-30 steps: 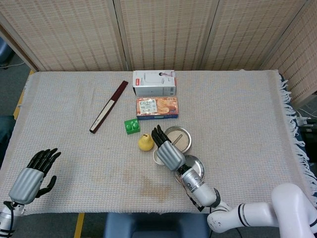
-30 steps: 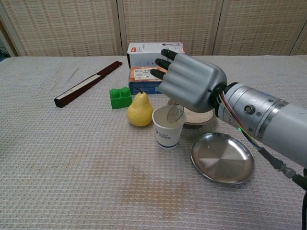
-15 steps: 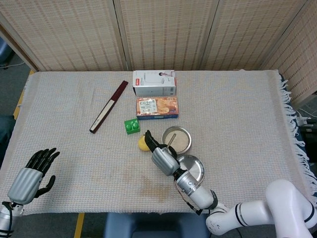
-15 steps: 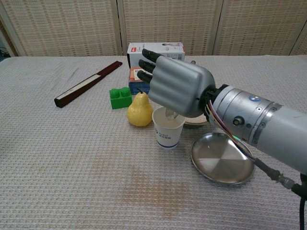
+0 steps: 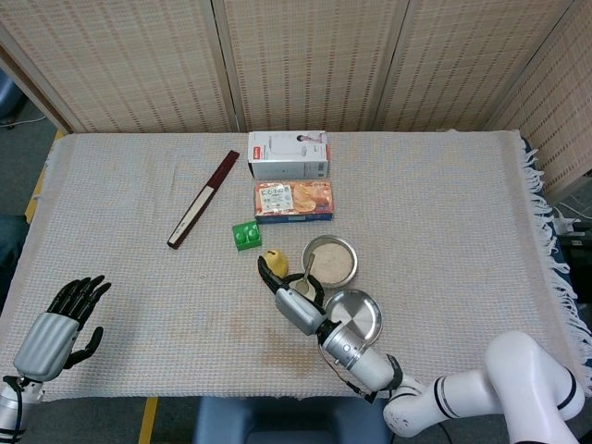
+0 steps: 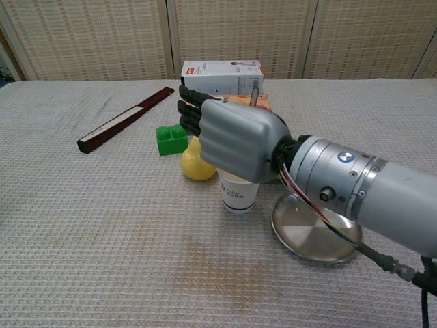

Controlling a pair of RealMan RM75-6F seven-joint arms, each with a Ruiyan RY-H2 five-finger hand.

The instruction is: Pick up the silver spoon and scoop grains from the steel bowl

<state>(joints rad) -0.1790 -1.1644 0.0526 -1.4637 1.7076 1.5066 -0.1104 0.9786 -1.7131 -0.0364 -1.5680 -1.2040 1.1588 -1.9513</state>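
Using the paper cup (image 6: 240, 193) as the landmark: far to its left, at the table's near corner, the left hand (image 5: 57, 324) hangs with its fingers spread and nothing in them. Just left of the cup sits a yellow pear (image 6: 194, 166). The right hand (image 6: 231, 141) hovers over the cup, covering its mouth, so I cannot tell what the cup holds. That hand grips the spoon (image 5: 305, 273), a thin silver handle slanting up out of the fist. Behind and right of the cup, the bowl (image 5: 330, 259) holds pale grains. An empty steel plate (image 6: 316, 227) lies just right of the cup.
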